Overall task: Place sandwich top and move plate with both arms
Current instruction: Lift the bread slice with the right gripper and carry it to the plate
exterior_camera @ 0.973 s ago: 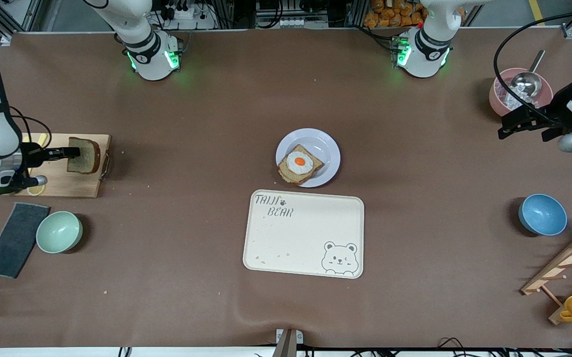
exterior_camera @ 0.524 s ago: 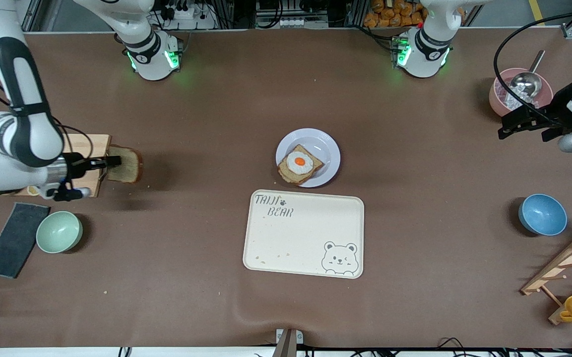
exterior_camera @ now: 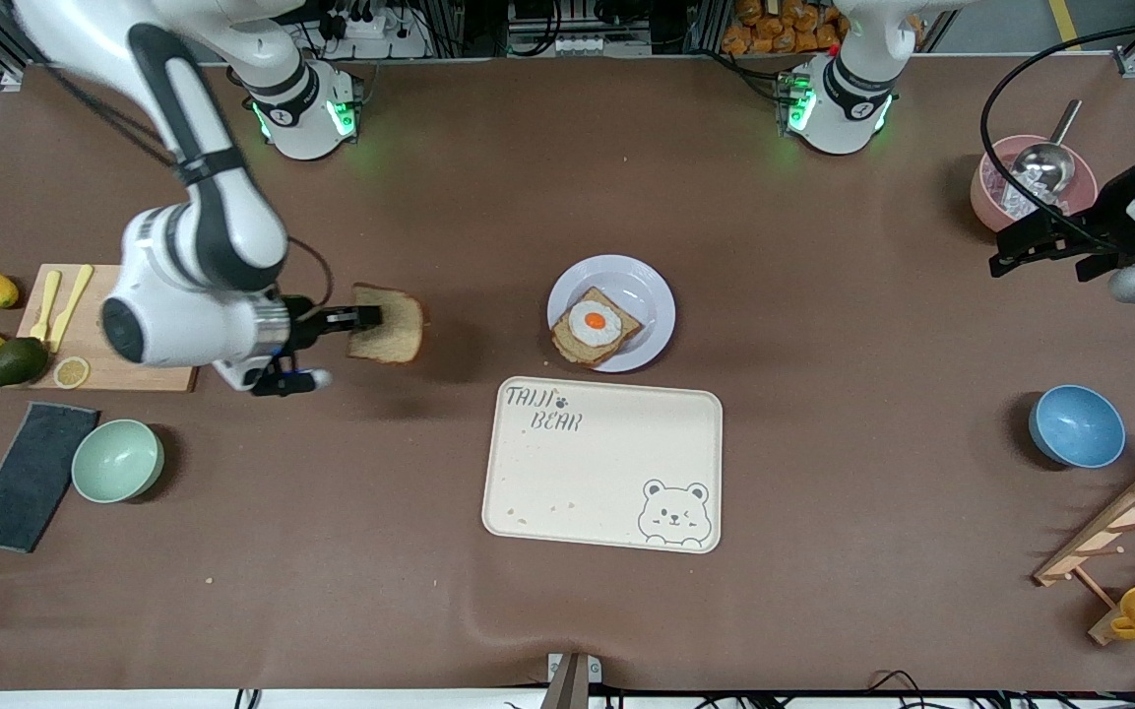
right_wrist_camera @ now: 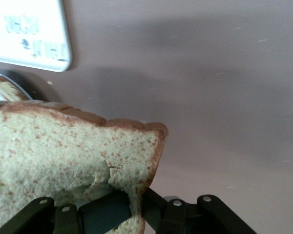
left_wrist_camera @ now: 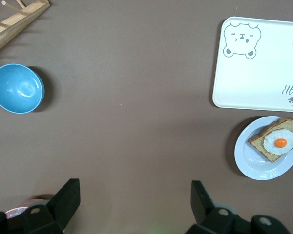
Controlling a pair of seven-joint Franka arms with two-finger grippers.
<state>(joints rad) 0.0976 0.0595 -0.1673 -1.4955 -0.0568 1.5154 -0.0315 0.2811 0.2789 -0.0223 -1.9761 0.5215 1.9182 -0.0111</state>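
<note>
My right gripper [exterior_camera: 362, 318] is shut on the sandwich top [exterior_camera: 390, 324], a plain brown bread slice, and holds it above the bare table between the cutting board and the plate. In the right wrist view the slice [right_wrist_camera: 63, 156] fills the lower left of the frame, pinched at its edge between the fingers [right_wrist_camera: 107, 214]. The pale lavender plate [exterior_camera: 648, 295] sits at the table's middle and carries a bread slice with a fried egg [exterior_camera: 595, 324]. My left gripper [exterior_camera: 1020, 258] is open and empty, waiting in the air at the left arm's end beside the pink bowl. The left wrist view shows its fingers [left_wrist_camera: 66, 200] wide apart and the plate [left_wrist_camera: 251, 168].
A cream bear-print tray [exterior_camera: 603, 463] lies just nearer the camera than the plate. A wooden cutting board [exterior_camera: 114, 345] with lemons, a green bowl [exterior_camera: 117, 460] and a dark cloth [exterior_camera: 29, 476] are at the right arm's end. A blue bowl [exterior_camera: 1076, 425], pink bowl [exterior_camera: 995, 187] and wooden rack [exterior_camera: 1118, 532] are at the left arm's end.
My right gripper has carried the bread slice off the cutting board and toward the plate. The left arm has not moved.
</note>
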